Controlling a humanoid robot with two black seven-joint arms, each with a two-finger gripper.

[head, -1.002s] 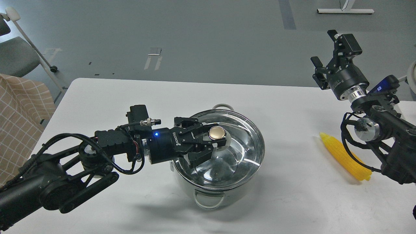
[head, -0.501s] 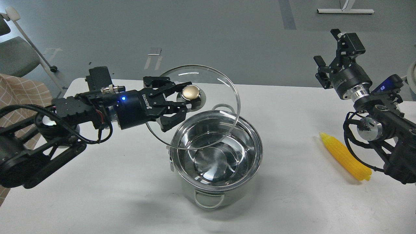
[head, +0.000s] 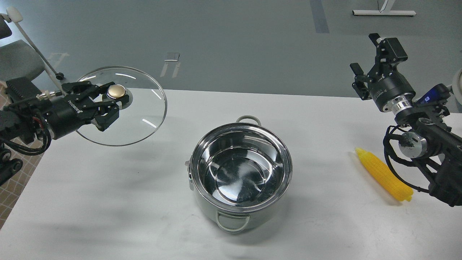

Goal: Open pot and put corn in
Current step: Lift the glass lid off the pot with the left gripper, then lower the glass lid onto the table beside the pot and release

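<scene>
**Pot uncovered, lid held off to the side**

The pot (head: 240, 177) stands open at the middle of the white table (head: 108, 202), its mirror-like inside bare. The corn (head: 383, 178) lies on the table at the pot's 3 o'clock, well apart from it. At 10 o'clock the left gripper (head: 112, 104) is clamped on the gold knob of the glass lid (head: 139, 119), held above the table's corner. At 2 o'clock the right gripper (head: 365, 54) hangs with fingers spread, holding nothing. Beyond the table lies grey floor (head: 231, 43); a chair (head: 18, 61) stands far left.
</scene>
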